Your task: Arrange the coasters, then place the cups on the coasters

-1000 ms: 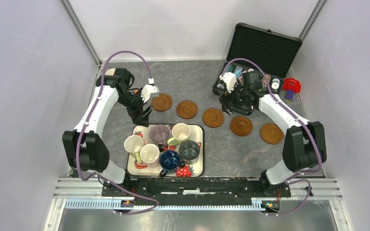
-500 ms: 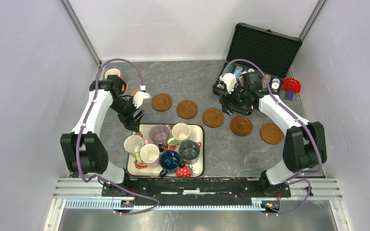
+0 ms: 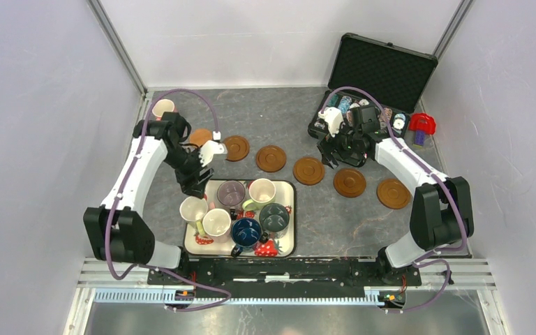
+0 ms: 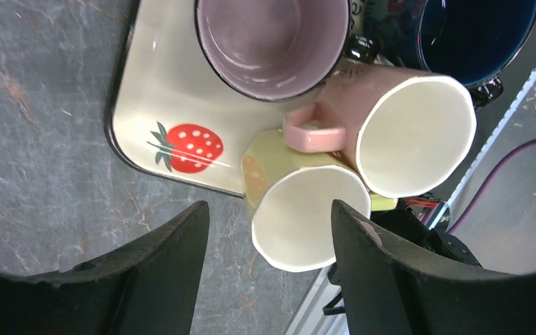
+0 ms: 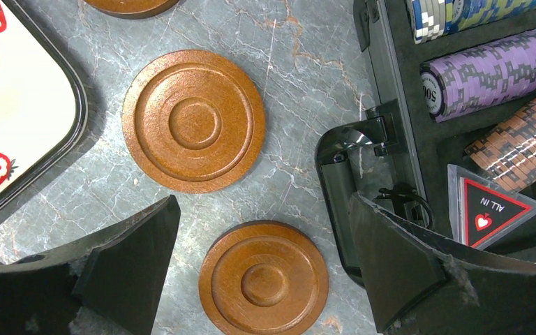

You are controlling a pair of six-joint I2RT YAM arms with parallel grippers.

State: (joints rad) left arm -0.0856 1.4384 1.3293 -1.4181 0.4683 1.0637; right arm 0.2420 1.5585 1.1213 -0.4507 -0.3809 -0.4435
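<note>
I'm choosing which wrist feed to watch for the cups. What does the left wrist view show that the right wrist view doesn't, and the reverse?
Only the left wrist view: four cups, namely a mauve cup, a dark blue cup, a pink cup and a cream cup. Only the right wrist view: coasters on the table and the case of poker chips. Both: the strawberry tray, the grey table, and open jaws holding nothing.

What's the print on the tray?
Red strawberries with green leaves on the cream tray; clearest in the left wrist view.
</note>
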